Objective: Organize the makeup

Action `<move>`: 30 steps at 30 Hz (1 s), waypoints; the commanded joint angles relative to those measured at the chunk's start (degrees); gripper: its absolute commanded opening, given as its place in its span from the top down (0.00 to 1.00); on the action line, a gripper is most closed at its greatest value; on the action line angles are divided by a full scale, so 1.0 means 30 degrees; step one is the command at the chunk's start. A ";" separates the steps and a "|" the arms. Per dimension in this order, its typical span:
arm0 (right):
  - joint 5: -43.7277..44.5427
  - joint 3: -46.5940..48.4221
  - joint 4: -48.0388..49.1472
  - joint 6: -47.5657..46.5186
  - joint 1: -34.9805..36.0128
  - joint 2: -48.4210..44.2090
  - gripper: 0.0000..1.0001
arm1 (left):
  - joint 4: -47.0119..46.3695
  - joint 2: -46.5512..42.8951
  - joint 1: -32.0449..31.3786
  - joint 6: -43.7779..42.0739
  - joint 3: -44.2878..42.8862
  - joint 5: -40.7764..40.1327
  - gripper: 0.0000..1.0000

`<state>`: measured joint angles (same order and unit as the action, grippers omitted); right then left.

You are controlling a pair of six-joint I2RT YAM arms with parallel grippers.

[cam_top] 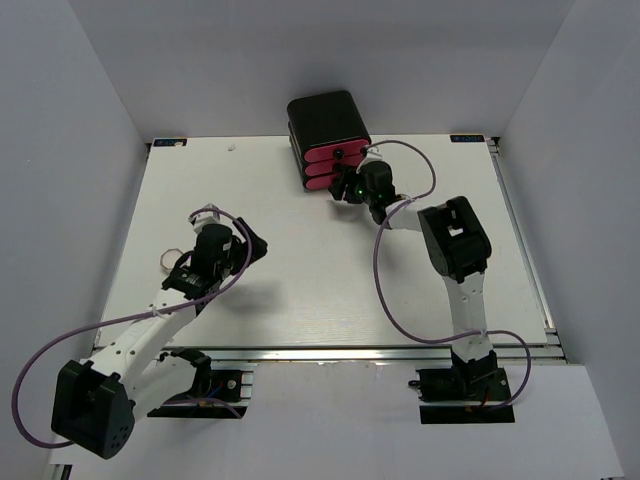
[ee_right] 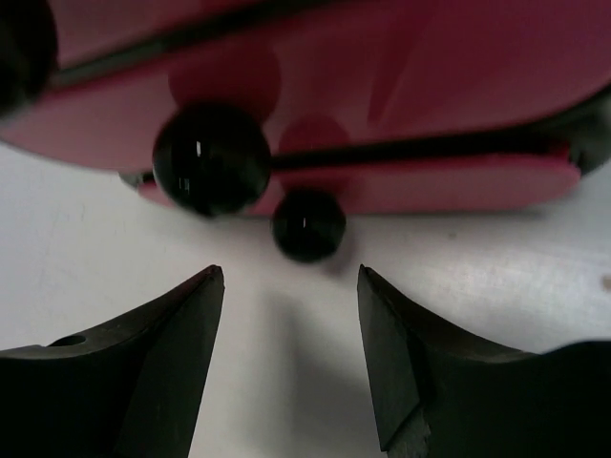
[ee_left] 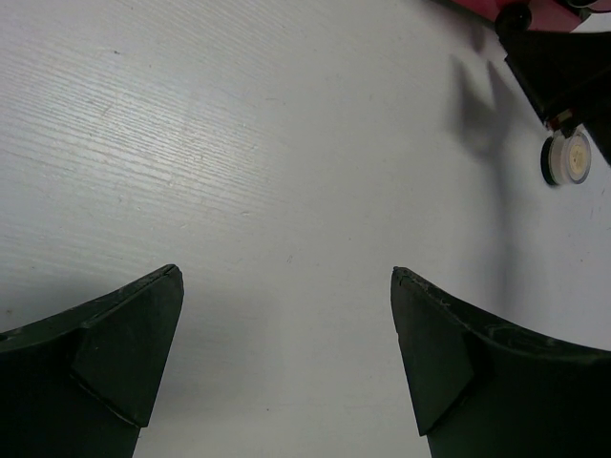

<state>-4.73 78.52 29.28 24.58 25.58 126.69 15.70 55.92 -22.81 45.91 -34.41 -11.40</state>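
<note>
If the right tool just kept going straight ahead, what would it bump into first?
Probably the small black knob on the bottom pink drawer; it sits just ahead of the open right tool, though depth is unclear.

The top camera looks steeply down from behind the arm bases (cam_top: 92, 408), taking in the whole worktop (cam_top: 300, 300) and the black drawer box (cam_top: 328, 125) at its far edge. The left wrist camera looks low across bare worktop between its own jaws, the box's pink drawers (ee_left: 473, 6) just clipping its top edge. The right wrist camera sits close against those same drawers.
</note>
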 commanded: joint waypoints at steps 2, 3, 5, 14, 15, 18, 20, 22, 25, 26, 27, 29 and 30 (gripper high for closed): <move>0.1371 0.2154 0.1814 0.1034 -0.0090 0.0921 0.37 | 0.0009 0.0284 0.0073 -0.0098 -0.0746 -0.0068 0.02; 0.1488 0.2388 0.1813 0.1094 -0.0090 0.1242 0.37 | 0.0038 0.0343 0.0073 -0.0098 -0.0804 -0.0039 0.02; 0.2215 0.2946 0.1958 0.1036 -0.0090 0.1682 0.38 | 0.0155 0.0402 0.0073 -0.0128 -0.0833 0.0020 0.02; 0.2312 0.2890 0.2574 0.0274 -0.0061 0.2096 0.68 | 0.0156 0.0783 0.0073 -0.0157 -0.1038 0.0137 0.02; 0.2252 0.2802 0.2720 0.0303 -0.0061 0.2037 0.76 | 0.0127 0.0812 0.0073 -0.0157 -0.1068 0.0137 0.02; 0.1988 0.2158 0.2897 0.0157 -0.0061 0.1657 0.86 | 0.0156 0.0901 0.0073 -0.0245 -0.1185 0.0137 0.02; 0.1755 0.1168 0.2984 0.0157 -0.0119 0.1045 0.88 | 0.0185 0.0813 0.0074 -0.0274 -0.1273 0.0079 0.02; 0.1753 0.0228 0.3102 0.0186 -0.0149 0.0429 0.90 | 0.0302 0.0667 0.0073 -0.0274 -0.1273 -0.0067 0.02; 0.0846 -0.2115 0.3335 0.0303 -0.0179 -0.1006 0.91 | 0.0536 0.0287 0.0073 -0.0186 -0.1068 -0.0476 0.02; 0.0613 -0.2759 0.3453 0.0332 -0.0178 -0.1852 0.92 | 0.0653 0.0082 0.0073 -0.0186 -0.1068 -0.0594 0.02; 0.0524 -0.4071 0.3512 0.0362 -0.0178 -0.2295 0.92 | 0.0944 -0.0065 0.0073 -0.0186 -0.1010 -0.0798 0.02; 0.0377 -0.5279 0.3512 0.0479 -0.0179 -0.3522 0.88 | 0.1732 -0.0299 0.0103 -0.0070 -0.1068 -0.1646 0.02; 0.0347 -0.6213 0.3541 0.0450 -0.0178 -0.3849 0.84 | 0.2144 -0.0358 0.0132 -0.0011 -0.1126 -0.1998 0.02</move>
<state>-3.14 64.42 38.15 25.47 25.50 119.92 18.39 56.84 -22.70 45.74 -36.05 -13.45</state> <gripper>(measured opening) 0.393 0.983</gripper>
